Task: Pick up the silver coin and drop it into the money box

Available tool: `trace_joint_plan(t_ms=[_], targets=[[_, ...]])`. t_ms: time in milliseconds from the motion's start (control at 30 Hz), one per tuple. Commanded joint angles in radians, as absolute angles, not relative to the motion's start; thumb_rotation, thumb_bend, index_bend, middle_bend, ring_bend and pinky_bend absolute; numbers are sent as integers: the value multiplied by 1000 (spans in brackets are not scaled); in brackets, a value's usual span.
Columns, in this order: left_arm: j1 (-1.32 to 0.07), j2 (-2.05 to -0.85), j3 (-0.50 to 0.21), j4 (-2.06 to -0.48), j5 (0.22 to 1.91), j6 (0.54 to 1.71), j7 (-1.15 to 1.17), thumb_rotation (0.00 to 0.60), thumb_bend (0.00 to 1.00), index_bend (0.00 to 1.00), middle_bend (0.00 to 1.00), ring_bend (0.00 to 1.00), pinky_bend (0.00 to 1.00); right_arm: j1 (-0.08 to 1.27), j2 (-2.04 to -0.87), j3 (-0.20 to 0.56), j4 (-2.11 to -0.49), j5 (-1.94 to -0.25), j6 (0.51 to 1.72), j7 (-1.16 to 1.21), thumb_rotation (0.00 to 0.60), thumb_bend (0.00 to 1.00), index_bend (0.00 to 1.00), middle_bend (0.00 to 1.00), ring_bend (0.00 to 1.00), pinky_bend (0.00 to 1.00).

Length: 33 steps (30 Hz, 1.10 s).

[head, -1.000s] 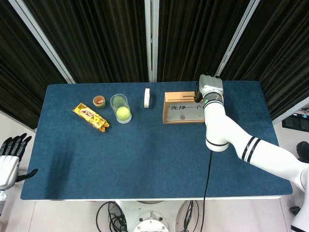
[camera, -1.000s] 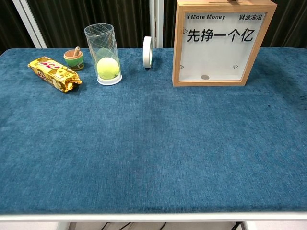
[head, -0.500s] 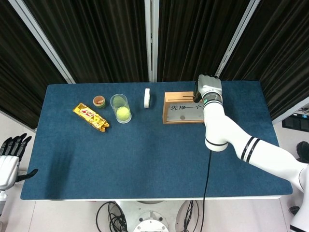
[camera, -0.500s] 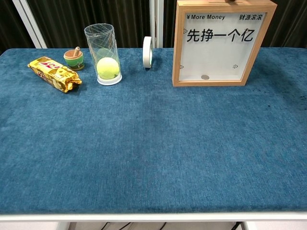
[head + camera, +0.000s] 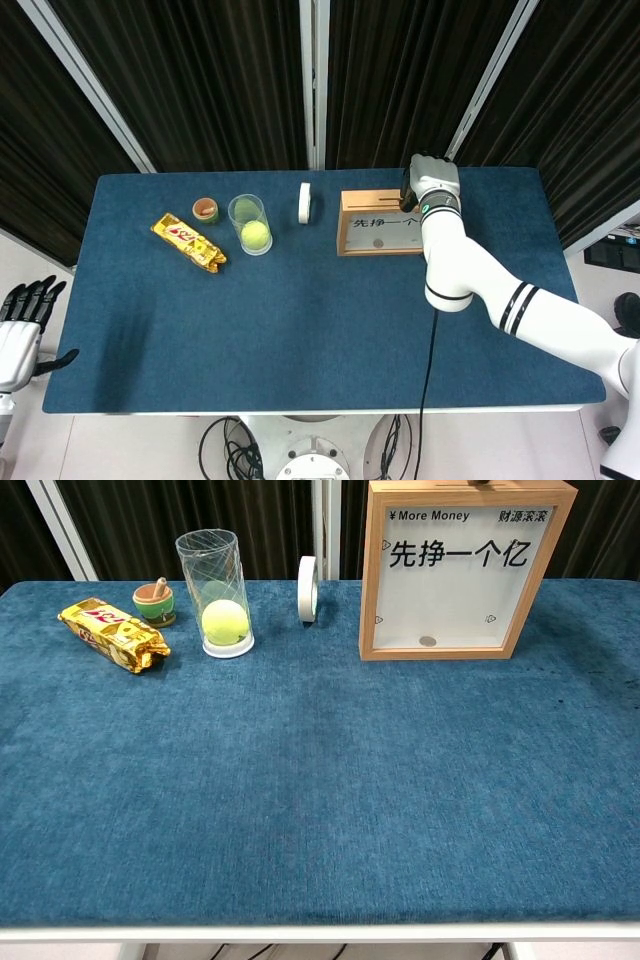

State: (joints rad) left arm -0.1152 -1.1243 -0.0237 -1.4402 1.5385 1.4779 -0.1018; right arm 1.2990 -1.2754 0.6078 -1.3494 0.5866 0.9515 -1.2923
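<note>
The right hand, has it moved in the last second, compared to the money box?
No: in the head view the right hand kept its place relative to the money box, staying above its top.

My right hand (image 5: pixel 432 183) sits over the back corner of the money box (image 5: pixel 378 224), so I cannot tell what my fingers are doing. My left hand (image 5: pixel 22 322) is cut off by the picture's edge.

I see a blue felt-covered table (image 5: pixel 300 330) filling the middle of the head view. Black pleated curtains (image 5: pixel 220 80) hang across the top, split by pale metal posts (image 5: pixel 315 85). Cables (image 5: pixel 235 445) coil on the light floor at bottom centre.
</note>
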Motion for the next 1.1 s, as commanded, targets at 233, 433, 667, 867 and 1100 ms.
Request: trace_joint_plan(t_ms=[233,433,667,867,1100], targets=[[-114,-1125,-25,-1437,1534,1478,-101,600,124,50,0,0,0,1297,-1277,609,-1348,592,944,-1304,600,368,416,2,0,0],[-114,-1123,-27,-1437,1535,1482,-104,600,123,50,0,0,0,1285,-1259,624,-1371,585,928,-1289,600,369,363,0,0,0],[-111,-1119,-30,-1438,1532,1488,-110,600,124,50,0,0,0,1194,-1123,665,-1563,499,867,-1199,600,369,363,1,0,0],[-103,-1117,-36,-1438,1522,1500,-118,600,124,50,0,0,0,856,-911,689,-2002,-46,909,-915,600,354,348,21,0,0],[-102,-1119,-39,-1448,1519,1503,-99,600,124,50,0,0,0,344,-1036,311,-2063,-1191,1370,-615,600,327,110,0,0,0]])
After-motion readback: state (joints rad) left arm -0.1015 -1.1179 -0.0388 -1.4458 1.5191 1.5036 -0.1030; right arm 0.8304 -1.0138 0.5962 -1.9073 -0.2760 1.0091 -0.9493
